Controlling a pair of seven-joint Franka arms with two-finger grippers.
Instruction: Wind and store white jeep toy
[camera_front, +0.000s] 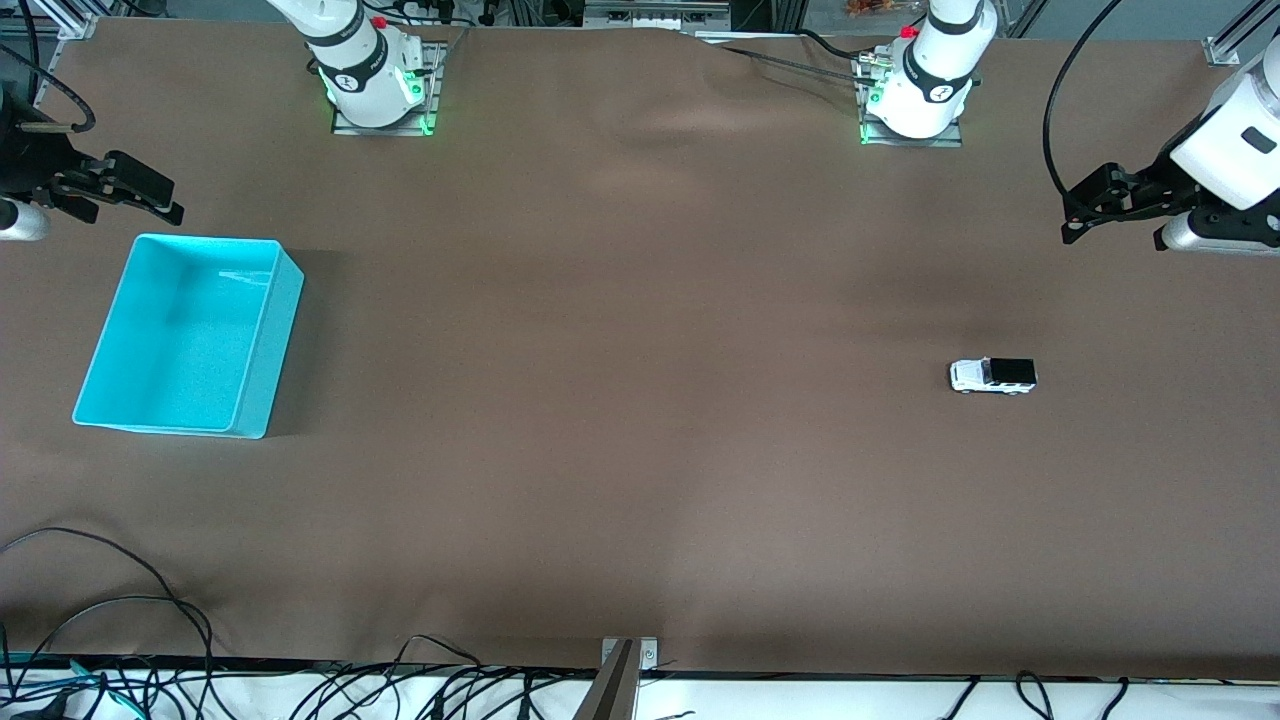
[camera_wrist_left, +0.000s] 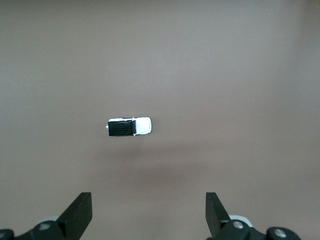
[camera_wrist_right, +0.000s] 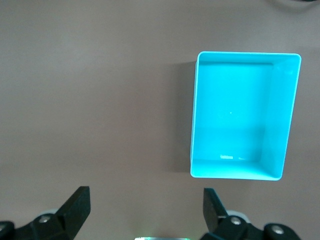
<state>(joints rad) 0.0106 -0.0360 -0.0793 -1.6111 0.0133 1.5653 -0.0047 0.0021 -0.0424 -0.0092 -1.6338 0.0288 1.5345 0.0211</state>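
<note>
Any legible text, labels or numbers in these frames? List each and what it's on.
None legible.
white jeep toy: no markings visible.
turquoise bin: plain, no label.
Dark round marks on both arm bases: too small to read.
Left gripper and right gripper: no lettering visible.

Even overhead light — soft shadows, sharp focus.

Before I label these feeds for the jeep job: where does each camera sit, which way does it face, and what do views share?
Front view: high across the table, facing both bases; shows left gripper and right gripper, both open, waiting at the table's ends.
Left wrist view: looks down past its own fingertips at the white jeep toy.
Right wrist view: looks down past its fingertips at the empty turquoise bin.
Shared: jeep and bin each also show in the front view.
</note>
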